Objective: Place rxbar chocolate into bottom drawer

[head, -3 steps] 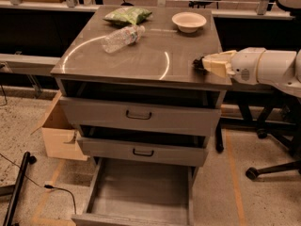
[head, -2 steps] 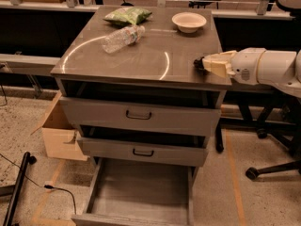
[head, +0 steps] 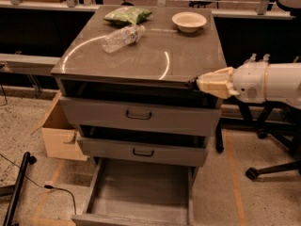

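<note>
Your gripper (head: 203, 83) pinches the dark chocolate bar (head: 192, 83) at the cabinet's (head: 141, 55) right edge; the open bottom drawer (head: 141, 192) lies below-left.

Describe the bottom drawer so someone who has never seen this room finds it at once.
Find the grey metal cabinet, whose front right top corner the robot's tool is at. Three drawers run down its front; the bottom drawer is the lowest of them. Unlike the two above with black handles, it is pulled far out, showing its plain grey inner floor.
</note>
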Robot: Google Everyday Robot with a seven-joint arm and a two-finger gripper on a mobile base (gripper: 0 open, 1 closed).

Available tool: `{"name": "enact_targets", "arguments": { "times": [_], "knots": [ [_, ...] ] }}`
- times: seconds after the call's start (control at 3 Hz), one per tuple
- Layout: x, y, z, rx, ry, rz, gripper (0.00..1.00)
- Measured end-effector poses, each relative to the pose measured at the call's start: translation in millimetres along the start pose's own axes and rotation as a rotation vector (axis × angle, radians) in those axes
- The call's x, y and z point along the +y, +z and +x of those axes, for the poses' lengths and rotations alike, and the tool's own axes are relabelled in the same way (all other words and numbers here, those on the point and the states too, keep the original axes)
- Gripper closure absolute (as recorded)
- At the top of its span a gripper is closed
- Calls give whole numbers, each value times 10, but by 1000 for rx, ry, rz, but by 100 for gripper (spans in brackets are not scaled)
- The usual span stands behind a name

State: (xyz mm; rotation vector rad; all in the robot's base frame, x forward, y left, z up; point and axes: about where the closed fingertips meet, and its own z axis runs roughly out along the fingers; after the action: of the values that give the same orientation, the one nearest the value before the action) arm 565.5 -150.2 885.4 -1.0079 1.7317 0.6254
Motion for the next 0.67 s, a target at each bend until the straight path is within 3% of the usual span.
{"name": "enact_targets", "arguments": {
  "times": [0.33,0.67],
  "knots": [
    [630,-91,229,34,-26,-111,100],
    [1113,-48,706,97,-36,-176,100]
  ]
}}
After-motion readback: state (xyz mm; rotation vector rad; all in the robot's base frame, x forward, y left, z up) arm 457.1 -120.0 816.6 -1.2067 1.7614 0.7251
